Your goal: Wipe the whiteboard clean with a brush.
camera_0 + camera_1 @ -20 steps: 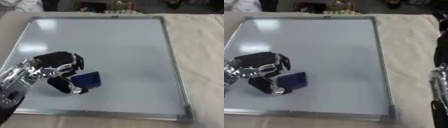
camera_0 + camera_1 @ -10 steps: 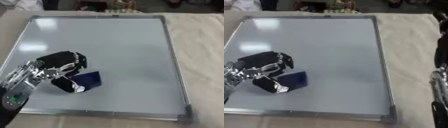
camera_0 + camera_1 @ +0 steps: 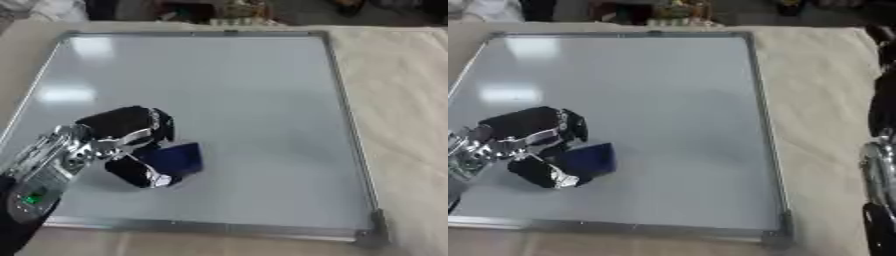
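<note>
Blue brush (image 3: pixel 176 158) gripped by left robot hand (image 3: pixel 122 137) on whiteboard (image 3: pixel 245 95).

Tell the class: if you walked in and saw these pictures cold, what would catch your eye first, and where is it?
First, the big whiteboard, lying flat on a beige cloth and filling most of the view. Next, the robot's left hand, black and silver, reaching in from the lower left with its fingers curled round a dark blue brush on the board's near left part. At the right edge of the right eye view, part of the right arm shows.
</note>
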Controlling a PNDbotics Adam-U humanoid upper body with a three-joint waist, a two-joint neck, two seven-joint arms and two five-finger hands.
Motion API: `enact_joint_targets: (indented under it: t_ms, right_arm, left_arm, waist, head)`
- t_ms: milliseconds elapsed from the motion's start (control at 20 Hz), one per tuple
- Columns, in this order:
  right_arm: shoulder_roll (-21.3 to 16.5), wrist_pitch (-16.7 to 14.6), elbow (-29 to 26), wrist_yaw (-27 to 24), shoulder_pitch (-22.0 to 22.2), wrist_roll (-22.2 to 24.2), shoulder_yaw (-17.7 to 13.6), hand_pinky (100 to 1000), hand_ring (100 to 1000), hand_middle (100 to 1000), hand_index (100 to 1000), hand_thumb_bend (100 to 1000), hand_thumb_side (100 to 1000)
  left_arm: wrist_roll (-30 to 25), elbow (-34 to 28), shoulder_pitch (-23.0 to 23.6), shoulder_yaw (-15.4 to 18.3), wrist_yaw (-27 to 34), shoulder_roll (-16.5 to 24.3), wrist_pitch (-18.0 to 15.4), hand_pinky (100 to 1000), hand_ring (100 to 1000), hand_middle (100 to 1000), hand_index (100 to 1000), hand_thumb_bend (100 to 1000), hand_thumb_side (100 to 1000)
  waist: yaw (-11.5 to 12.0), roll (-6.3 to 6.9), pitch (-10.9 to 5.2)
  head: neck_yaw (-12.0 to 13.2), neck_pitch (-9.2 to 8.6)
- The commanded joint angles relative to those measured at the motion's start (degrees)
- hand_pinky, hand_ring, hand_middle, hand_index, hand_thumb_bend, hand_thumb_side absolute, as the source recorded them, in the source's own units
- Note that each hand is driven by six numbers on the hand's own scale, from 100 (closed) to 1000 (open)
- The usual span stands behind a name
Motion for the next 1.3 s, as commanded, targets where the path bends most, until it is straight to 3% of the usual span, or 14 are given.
enact_joint_targets:
  t_ms: [50, 550, 800, 1300]
  right_arm:
    - [-0.71, -0.02, -0.79, -0.38, -0.37, 0.17, -0.16, 911, 926, 702, 885, 190, 1000]
    - [-0.56, -0.07, -0.79, -0.47, -0.36, 0.25, -0.2, 913, 927, 702, 885, 191, 1000]
    - [-0.52, -0.08, -0.79, -0.51, -0.42, 0.36, -0.16, 913, 927, 702, 885, 192, 1000]
    - [-0.39, -0.08, -0.79, -0.63, -0.48, 0.61, -0.08, 914, 928, 702, 886, 195, 1000]
  left_arm:
    - [0.42, -0.27, -0.48, 0.28, 0.27, 0.37, 0.16, 616, 686, 609, 100, 408, 478]
    - [1.58, 0.96, 0.06, 0.08, 0.41, -0.35, -0.81, 573, 653, 605, 100, 315, 412]
    - [1.06, 1.47, 0.15, -0.21, 0.55, -0.63, -1.18, 570, 664, 641, 100, 350, 422]
    - [2.14, 2.67, 0.11, -0.05, -0.18, -0.98, -1.59, 527, 603, 500, 100, 284, 391]
  waist:
    - [-0.01, -0.15, -0.87]
    - [-0.13, -0.26, -0.74]
    - [-0.17, -0.26, -0.62]
    - [-0.27, -0.33, -0.41]
  head:
    - [0.24, -0.51]
    - [0.43, -0.68]
    - [0.43, -0.71]
    - [0.56, -0.99]
